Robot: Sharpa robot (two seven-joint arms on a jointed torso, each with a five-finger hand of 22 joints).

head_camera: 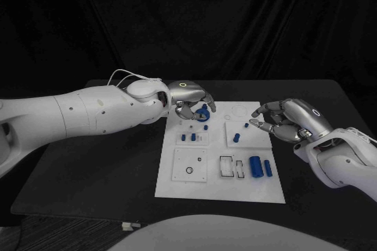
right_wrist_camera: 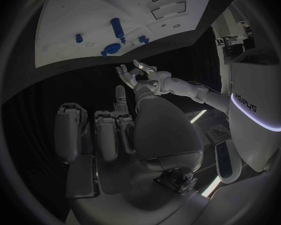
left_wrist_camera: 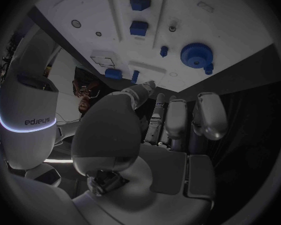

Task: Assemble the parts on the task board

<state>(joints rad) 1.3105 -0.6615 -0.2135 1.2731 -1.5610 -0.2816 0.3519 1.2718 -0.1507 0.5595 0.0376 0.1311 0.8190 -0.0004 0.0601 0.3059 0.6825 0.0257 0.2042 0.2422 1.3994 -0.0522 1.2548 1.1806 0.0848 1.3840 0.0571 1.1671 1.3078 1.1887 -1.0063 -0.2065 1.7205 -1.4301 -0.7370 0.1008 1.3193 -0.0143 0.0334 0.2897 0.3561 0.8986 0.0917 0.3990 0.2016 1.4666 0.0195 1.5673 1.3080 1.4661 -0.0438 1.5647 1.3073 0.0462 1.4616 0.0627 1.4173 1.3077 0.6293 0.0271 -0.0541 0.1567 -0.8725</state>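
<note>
Your left hand [head_camera: 188,101] hovers empty over the blue wheel [head_camera: 202,115] near the board's [head_camera: 188,192] far edge; your right hand [head_camera: 284,120] hangs open, empty.

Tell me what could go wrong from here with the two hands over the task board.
The left hand hovers over the blue round part; a misjudged descent could knock it or the small blue pegs nearby. The right hand, open at the task board edge, might brush the small peg beside it.

A black table [head_camera: 94,169] stands before a black curtain [head_camera: 236,33].
</note>
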